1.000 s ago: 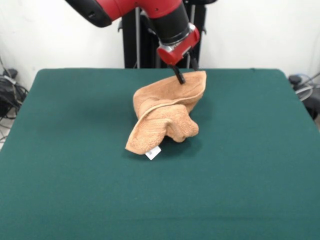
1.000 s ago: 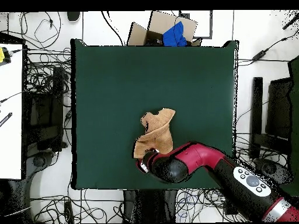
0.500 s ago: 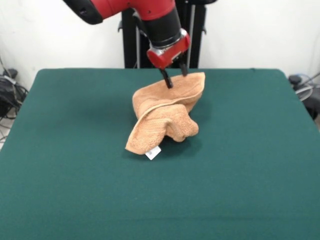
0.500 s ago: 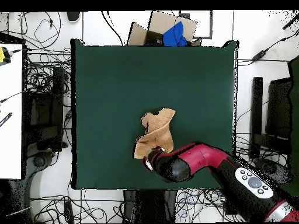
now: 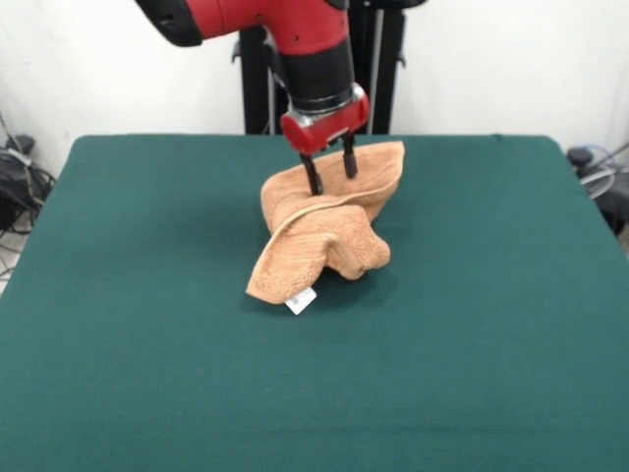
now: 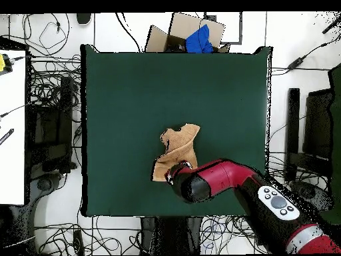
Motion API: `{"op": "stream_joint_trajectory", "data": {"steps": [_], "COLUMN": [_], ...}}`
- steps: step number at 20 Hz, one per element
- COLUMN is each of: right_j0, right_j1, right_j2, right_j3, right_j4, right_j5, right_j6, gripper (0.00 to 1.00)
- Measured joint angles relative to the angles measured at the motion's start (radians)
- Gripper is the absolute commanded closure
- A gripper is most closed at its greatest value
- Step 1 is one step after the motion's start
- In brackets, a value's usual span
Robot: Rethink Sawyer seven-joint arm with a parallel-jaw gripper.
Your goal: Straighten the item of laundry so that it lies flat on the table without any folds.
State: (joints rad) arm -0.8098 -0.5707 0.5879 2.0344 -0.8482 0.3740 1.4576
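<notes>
The orange-tan towel [image 5: 324,231] lies crumpled and folded over itself near the middle of the green table [image 5: 118,295]. Its small white tag [image 5: 301,301] sticks out at the near corner. My gripper [image 5: 330,176] hangs over the towel's far part, its two black fingers apart, tips just above or touching the cloth. In the overhead view the arm's red head [image 6: 190,183] covers the near part of the towel [image 6: 178,148] and hides the gripper.
The black pedestal [image 5: 263,79] stands behind the table's far edge. A cardboard box with blue cloth [image 6: 193,35] sits beyond the table's far edge in the overhead view. Cables and stands surround the table.
My gripper has moved left in the front view and come lower, from the towel's far edge to over its upper fold. The towel has not moved.
</notes>
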Motion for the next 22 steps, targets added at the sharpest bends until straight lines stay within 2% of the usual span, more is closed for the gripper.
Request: {"op": "stream_joint_trajectory", "data": {"steps": [8,22], "right_j0": [0.085,0.138], "right_j1": [-0.027,-0.091], "right_j2": [-0.119,-0.238], "right_j3": [-0.050,-0.091], "right_j4": [0.084,0.238], "right_j5": [-0.012,-0.012], "right_j6": [0.030,0.031], "gripper": [0.00,0.00]}}
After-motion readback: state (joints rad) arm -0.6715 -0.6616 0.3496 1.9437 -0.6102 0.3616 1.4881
